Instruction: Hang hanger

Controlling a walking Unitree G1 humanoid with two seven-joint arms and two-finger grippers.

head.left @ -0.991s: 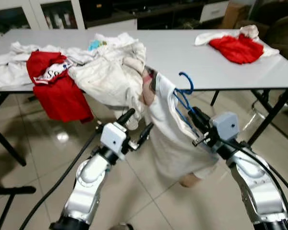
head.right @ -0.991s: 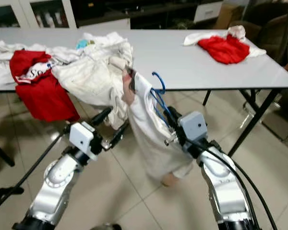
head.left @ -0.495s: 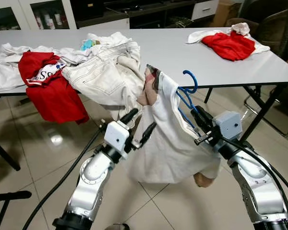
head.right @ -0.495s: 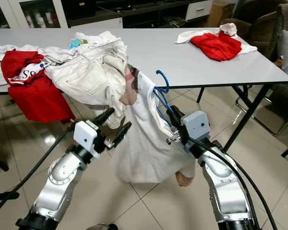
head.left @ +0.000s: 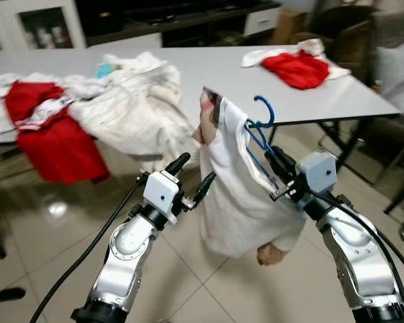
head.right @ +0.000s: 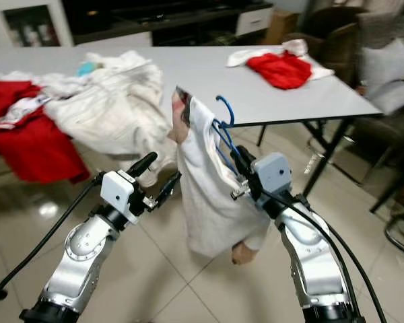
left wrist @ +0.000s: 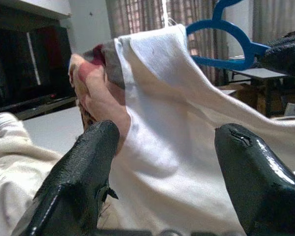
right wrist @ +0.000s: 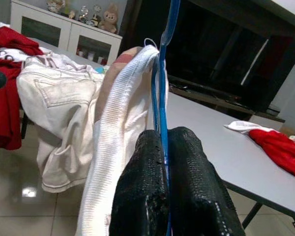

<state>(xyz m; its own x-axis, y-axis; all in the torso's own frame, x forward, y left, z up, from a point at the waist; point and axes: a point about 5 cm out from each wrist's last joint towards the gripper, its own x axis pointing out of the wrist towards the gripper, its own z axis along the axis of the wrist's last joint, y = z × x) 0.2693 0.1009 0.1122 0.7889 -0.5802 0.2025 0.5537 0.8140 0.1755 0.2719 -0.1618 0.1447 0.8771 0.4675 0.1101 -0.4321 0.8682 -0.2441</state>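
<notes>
Glossy floor tiles (head.left: 47,222) and a long grey tabletop (head.left: 209,70) fill your view, the tabletop now slid further toward 9 o'clock than half a second ago: your head camera has swung right, and the clothes themselves have not stirred. At 9 o'clock a red shirt (head.left: 54,138) spills over the tabletop's near edge, with cream trousers (head.left: 131,111) heaped beside it toward 10 o'clock.

Your left hand (head.left: 190,180) hovers just beside the white shirt (head.left: 236,195), fingers spread and holding nothing. Half a second ago the hem billowed out wide toward this hand; now it hangs narrower and straighter, so the cloth is settling.

At the centre, the blue hanger (head.left: 259,131) sits inside the shirt's neck, its hook standing free at 12 o'clock above the collar. Your right hand (head.left: 277,168) is clenched on the hanger's lower wire, as the right wrist view shows: both fingers pressed together around the blue strand.

At 1 o'clock a second red garment (head.left: 297,69) lies on the far corner of the tabletop, well apart from the work.

By these frames the shirt looks dressed on the hanger and you appear to be turning away from the tabletop to find a rail. No rail is visible, so hanging is not yet done.
</notes>
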